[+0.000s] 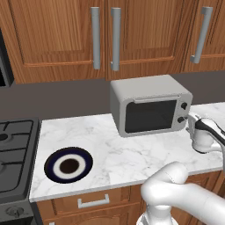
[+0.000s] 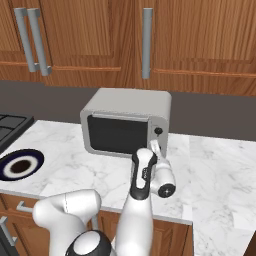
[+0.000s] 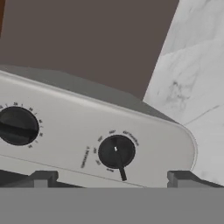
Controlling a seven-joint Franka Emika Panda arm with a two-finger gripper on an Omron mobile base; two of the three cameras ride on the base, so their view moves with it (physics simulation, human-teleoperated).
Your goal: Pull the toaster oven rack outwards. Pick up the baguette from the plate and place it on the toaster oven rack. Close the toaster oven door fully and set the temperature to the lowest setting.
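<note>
The light-grey toaster oven (image 1: 149, 104) (image 2: 125, 122) stands at the back of the marble counter. The toaster oven door (image 1: 151, 115) (image 2: 117, 134) is closed, its dark glass hiding the toaster oven rack. The baguette is out of view. The plate (image 1: 68, 165) (image 2: 19, 165) lies bare at the counter's left front. My gripper (image 1: 192, 119) (image 2: 154, 147) (image 3: 113, 179) is open, right in front of the oven's control panel. In the hand view its fingertips (image 3: 41, 178) straddle the nearer knob (image 3: 116, 151), whose pointer aims toward the fingers. A second knob (image 3: 16, 126) sits to the left.
A black stove (image 1: 13, 151) (image 2: 7, 125) borders the counter on the left. Wooden wall cabinets with steel handles (image 1: 115, 38) hang above the oven. A drawer handle (image 1: 93, 202) sits below the counter edge. Bare marble (image 2: 220, 170) stretches right of the oven.
</note>
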